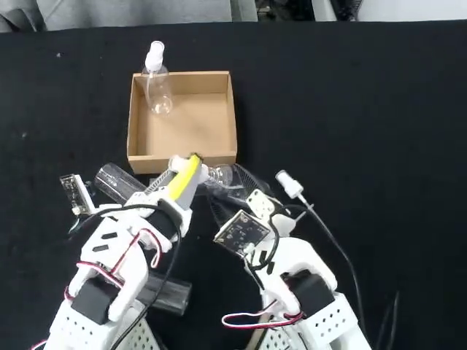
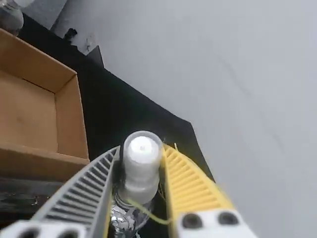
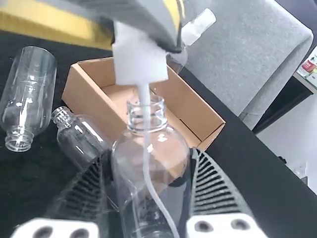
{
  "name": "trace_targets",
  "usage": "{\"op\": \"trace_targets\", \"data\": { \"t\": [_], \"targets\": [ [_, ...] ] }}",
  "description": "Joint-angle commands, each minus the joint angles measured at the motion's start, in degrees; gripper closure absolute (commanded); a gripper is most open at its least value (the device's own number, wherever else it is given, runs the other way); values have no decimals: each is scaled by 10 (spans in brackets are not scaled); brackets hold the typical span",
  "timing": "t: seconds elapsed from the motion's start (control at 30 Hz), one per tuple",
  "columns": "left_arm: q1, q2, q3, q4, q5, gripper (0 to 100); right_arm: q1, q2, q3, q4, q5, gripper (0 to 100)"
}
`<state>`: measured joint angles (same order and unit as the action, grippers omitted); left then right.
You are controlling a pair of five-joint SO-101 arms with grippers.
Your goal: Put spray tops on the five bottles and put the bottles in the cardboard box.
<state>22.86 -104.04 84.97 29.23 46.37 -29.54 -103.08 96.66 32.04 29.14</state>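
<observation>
Left claw [image 2: 142, 151] is clamped tight on the white plastic spray top [image 2: 142, 161], held just above the neck with its dip tube down inside the clear plastic bottle [image 3: 166, 148]. Right claw [image 3: 148, 156] squeezes that bottle's body, just in front of the brown cardboard box [image 1: 182, 157]. One capped clear bottle [image 1: 157, 91] stands in the box's far corner. A spare white spray top [image 1: 290, 184] lies on the black counter [image 1: 379, 109].

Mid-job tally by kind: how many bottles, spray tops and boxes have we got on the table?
Bottles: 5 (boxed bottle, held bottle, three loose bottles)
Spray tops: 3 (fitted top, held top, loose top)
Box: 1
Total: 9
</observation>
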Motion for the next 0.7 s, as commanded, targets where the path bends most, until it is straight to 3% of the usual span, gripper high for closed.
{"op": "trace_targets", "data": {
  "t": [0.0,0.37,0.57,0.67],
  "targets": [
    [9,-7,-7,1,-8,968,-6,-56,-3,-19,1,939],
    [10,-7,22,-2,-69,961,-6,-56,-3,-18,1,939],
    [10,-7,21,1,-68,783,-6,-56,-3,-17,1,939],
    [10,-7,11,2,-47,787,-6,-56,-3,-16,1,939]
  ]
}}
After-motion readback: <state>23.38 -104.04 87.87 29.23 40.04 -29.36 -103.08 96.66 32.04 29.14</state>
